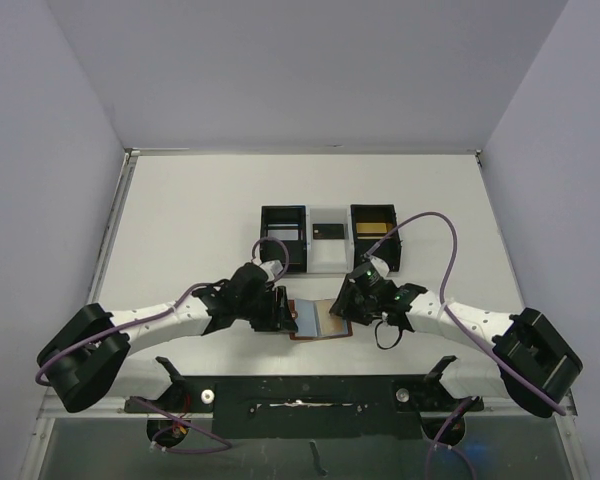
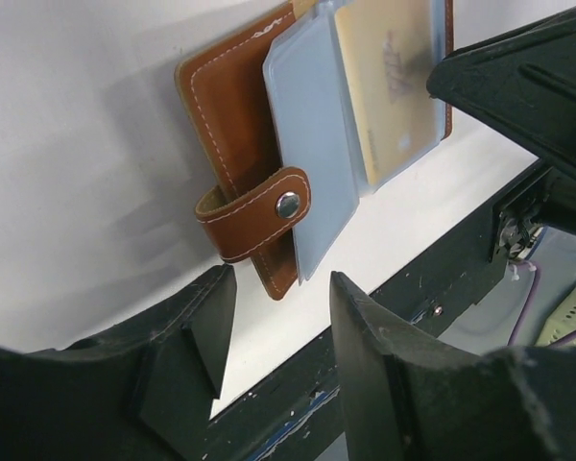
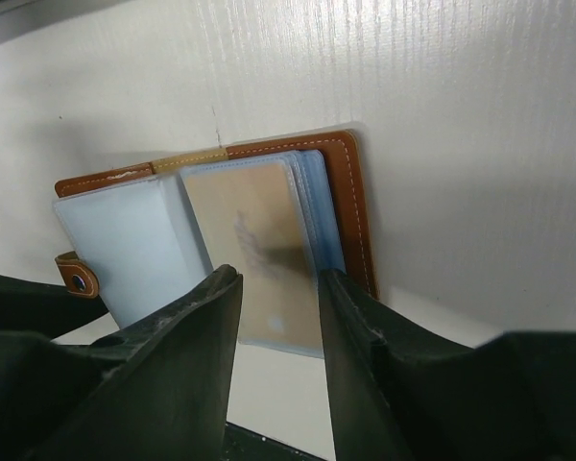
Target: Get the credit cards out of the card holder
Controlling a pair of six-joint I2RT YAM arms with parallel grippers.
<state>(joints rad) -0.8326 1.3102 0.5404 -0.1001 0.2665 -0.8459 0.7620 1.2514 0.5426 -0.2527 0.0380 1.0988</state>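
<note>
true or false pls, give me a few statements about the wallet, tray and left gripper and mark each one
1. The wallet lies open. True.
2. A gold card sits in one of its sleeves. True.
3. The tray's middle compartment holds a gold card. False: it holds a black card; the right compartment holds the loose gold card.
4. The left gripper grips the snap tab. False: its jaws are apart, with nothing between them.
</note>
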